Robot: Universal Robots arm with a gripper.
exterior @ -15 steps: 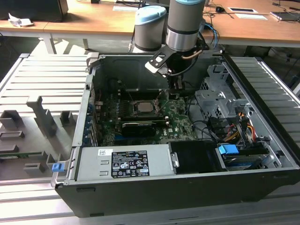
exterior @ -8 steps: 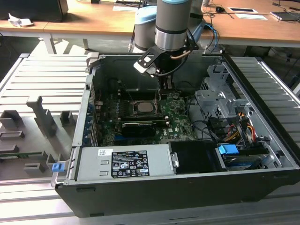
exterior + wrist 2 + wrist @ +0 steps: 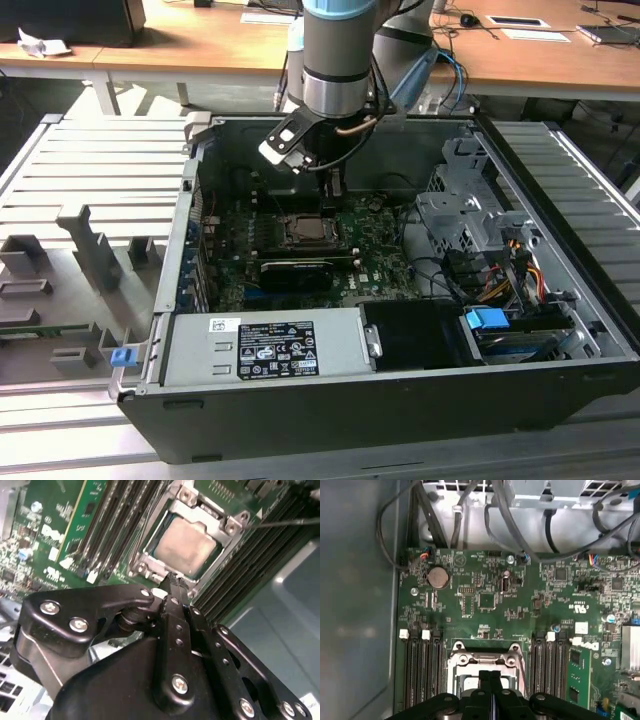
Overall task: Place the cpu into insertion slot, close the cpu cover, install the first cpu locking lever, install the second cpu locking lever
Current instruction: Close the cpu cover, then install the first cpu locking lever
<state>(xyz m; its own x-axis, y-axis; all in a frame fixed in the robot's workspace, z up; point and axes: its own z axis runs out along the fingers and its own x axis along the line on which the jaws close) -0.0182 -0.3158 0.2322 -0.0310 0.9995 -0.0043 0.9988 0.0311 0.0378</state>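
We saw the claw (image 3: 172,580) closed on nothing, its tip at the edge of the cpu cover (image 3: 210,515) lying over the cpu (image 3: 185,545) in the insertion slot (image 3: 141,562); we judged the thin locking lever (image 3: 287,522) needed slow, steady pressing.

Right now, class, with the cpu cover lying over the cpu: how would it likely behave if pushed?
The cpu cover looks like thin sheet metal, so it is probably stiff but light. It lies flat around the cpu, so pressing down would likely meet firm support. Its smooth silvery face may be slippery under the hand.
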